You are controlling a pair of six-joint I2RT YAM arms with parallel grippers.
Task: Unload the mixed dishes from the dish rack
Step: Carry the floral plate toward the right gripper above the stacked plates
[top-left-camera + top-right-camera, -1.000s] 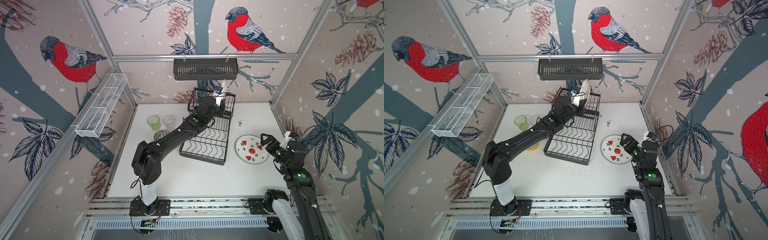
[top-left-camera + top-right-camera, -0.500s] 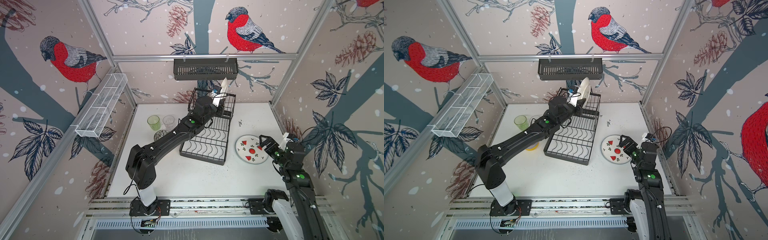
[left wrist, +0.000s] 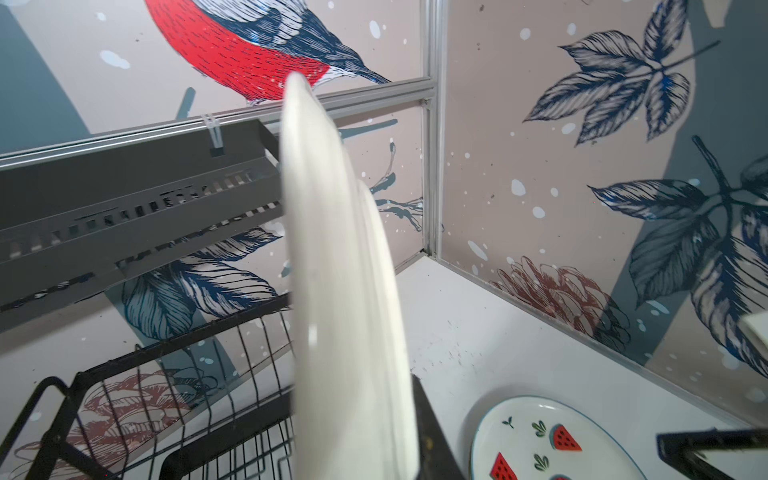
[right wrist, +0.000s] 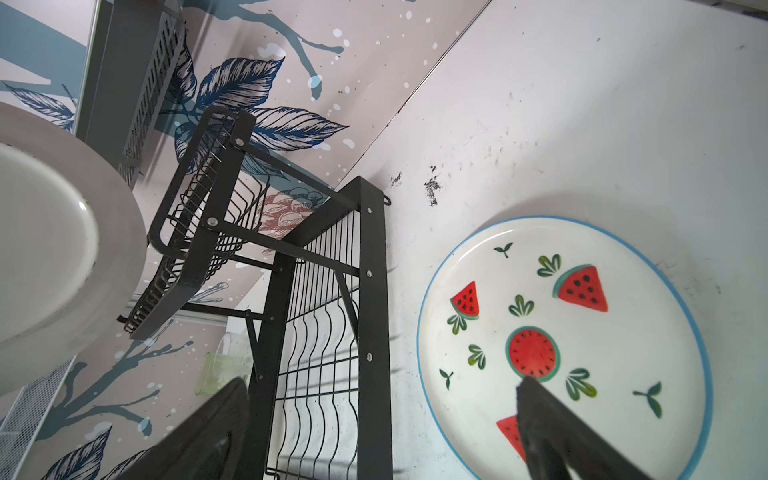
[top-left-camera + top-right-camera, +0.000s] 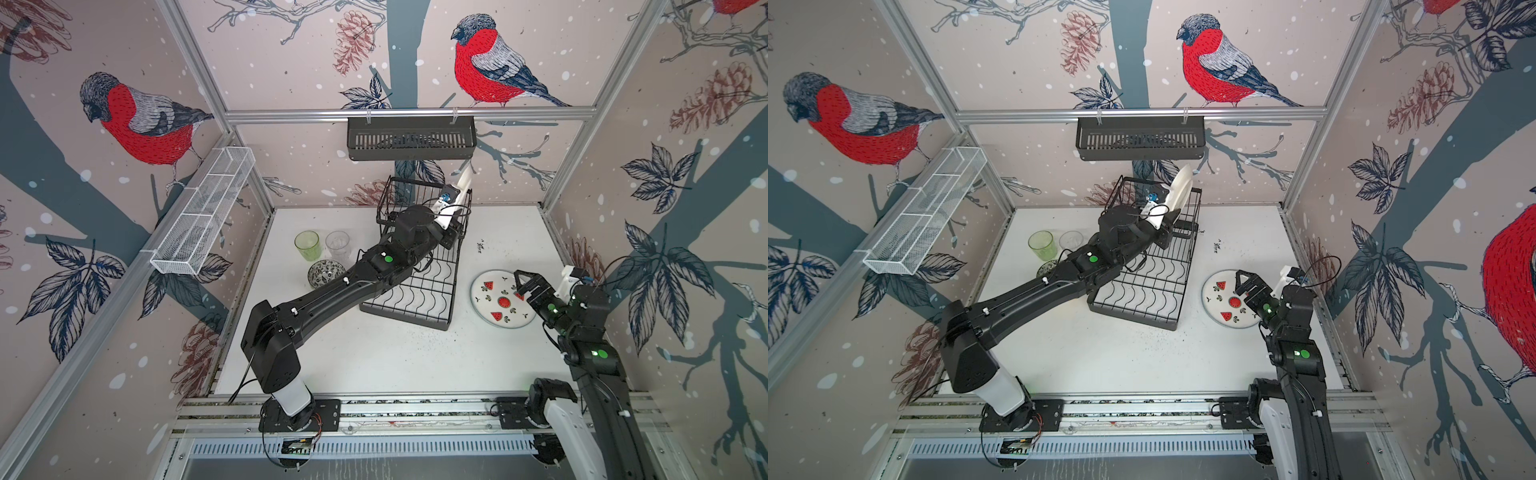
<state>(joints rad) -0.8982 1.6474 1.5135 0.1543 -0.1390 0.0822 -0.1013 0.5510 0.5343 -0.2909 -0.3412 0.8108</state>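
White tabletop (image 5: 374,353), wire rack (image 5: 415,291), glossy round plate (image 5: 1181,187)

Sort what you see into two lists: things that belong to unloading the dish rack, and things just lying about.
Job: dish rack, cream plate in left gripper, fruit plate, green glass, clear glass, patterned bowl.
Lying about: wall basket, white mesh basket.

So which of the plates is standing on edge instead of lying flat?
The cream plate, held upright above the dish rack; the watermelon-patterned plate lies flat on the table.

A black slotted wall basket (image 5: 410,137) hangs on the back rail; a white mesh basket (image 5: 203,216) lines the side wall.
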